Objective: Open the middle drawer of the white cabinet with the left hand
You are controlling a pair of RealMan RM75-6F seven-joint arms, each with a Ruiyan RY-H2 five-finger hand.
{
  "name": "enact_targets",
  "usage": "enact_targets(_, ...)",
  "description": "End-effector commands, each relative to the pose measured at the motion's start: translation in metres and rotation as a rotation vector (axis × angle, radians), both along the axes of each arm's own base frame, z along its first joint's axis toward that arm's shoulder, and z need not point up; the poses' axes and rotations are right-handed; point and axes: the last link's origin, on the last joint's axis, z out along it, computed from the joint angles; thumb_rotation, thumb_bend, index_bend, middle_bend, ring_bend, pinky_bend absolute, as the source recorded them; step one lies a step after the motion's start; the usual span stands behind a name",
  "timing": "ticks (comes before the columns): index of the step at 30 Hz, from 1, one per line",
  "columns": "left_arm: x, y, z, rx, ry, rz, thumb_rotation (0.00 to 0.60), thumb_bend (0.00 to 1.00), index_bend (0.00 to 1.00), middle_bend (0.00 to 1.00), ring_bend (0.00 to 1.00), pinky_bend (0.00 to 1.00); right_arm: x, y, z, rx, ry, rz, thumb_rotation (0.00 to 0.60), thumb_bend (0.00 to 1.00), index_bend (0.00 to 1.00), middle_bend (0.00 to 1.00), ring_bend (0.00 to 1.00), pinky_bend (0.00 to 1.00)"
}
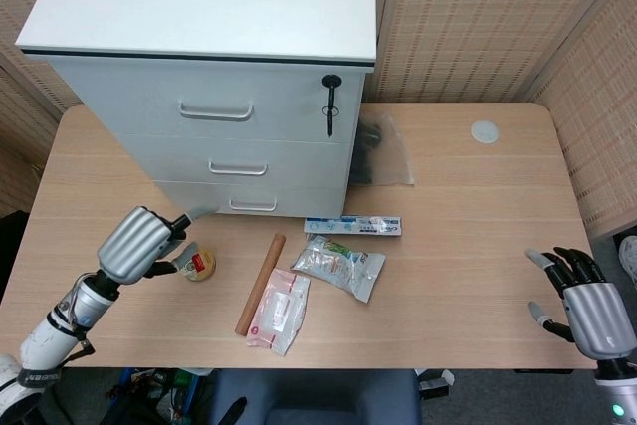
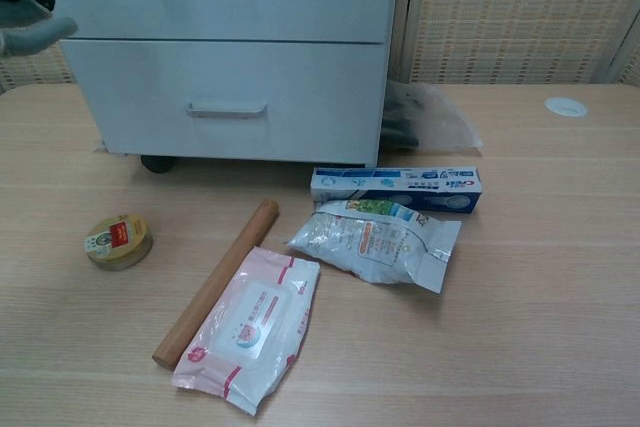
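With my left robot hand [image 1: 139,244] hovering empty, fingers mostly closed, over the near-left of the wooden desk [image 1: 468,236], I judge the closed middle drawer's slim silver bar handle [image 1: 238,168] lies up and to its right on the white cabinet [image 1: 204,7], its long axis level, facing me.
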Motion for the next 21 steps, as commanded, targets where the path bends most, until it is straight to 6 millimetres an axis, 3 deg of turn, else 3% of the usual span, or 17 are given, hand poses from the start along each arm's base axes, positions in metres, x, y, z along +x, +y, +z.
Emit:
enact_targets(1,0.010,0.008,-0.003,-0.019,0.017,-0.001,0.600,0.59,0.18,0.96,0.99,1.00,-0.001,-0.001,-0.001,0.003,-0.004,-0.006,0.600,0.20,0.20,0.26,0.16,0.15)
enact_targets(21,0.029,0.045,-0.005,-0.014,0.020,0.051,0.600,0.61,0.14,0.97,1.00,1.00,-0.008,-0.003,-0.001,0.005,-0.013,-0.024,0.600,0.20,0.20,0.26,0.16,0.15)
